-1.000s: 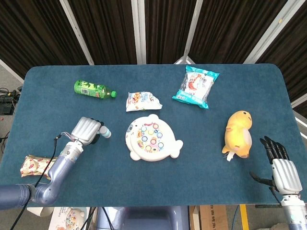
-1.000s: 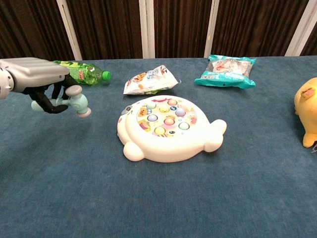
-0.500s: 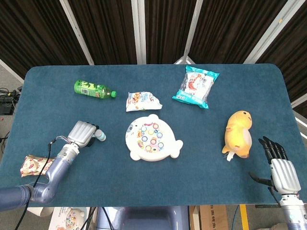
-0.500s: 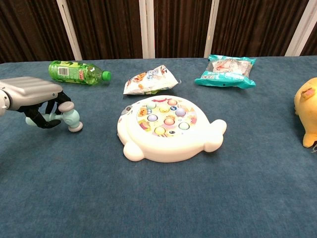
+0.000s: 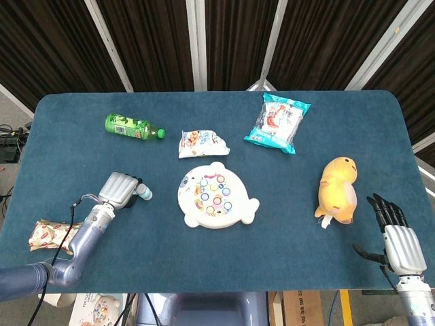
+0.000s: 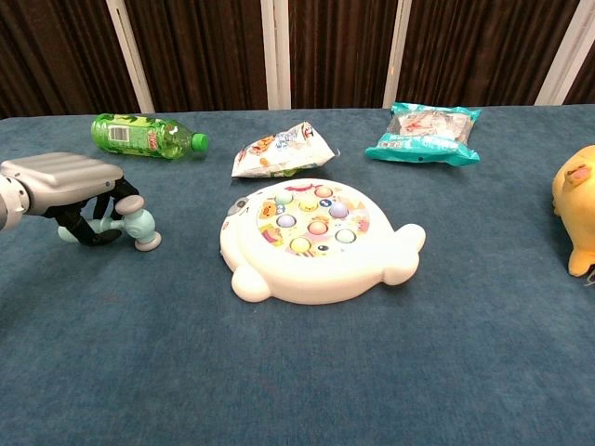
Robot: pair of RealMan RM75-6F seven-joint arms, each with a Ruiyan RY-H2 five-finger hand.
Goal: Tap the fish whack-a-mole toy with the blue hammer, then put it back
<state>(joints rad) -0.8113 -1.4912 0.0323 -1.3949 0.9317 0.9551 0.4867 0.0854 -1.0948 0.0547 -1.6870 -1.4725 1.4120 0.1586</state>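
Nearest the robot, at the table's [image 5: 204, 265] front right corner: right hand [image 5: 399, 239], palm down, fingers [image 5: 385, 206] spread apart, holding nothing; seen only in the head view. At the front left edge, a snack packet [image 5: 46, 235] lying flat beside the left forearm.

Further in on the left: left hand [image 6: 63, 181], low over the cloth, fingers [image 6: 85, 226] curled around the handle of the blue hammer [image 6: 130, 223]. Hammer head down at the cloth, pointing toward the toy; whether it actually touches the cloth cannot be told.

Centre of the table: fish toy [image 6: 314, 240], white, lying flat, coloured buttons on top, tail to the right. Near the hammer but apart from it.

To the right, a yellow plush animal [image 5: 339, 190], well apart from the fish toy and just ahead of the right hand.

Just behind the fish toy, a small white snack bag [image 6: 282, 150]. Further back on the left, a green bottle [image 6: 147, 135] on its side, cap toward the middle. Back right, a teal snack bag [image 6: 429, 122], flat.
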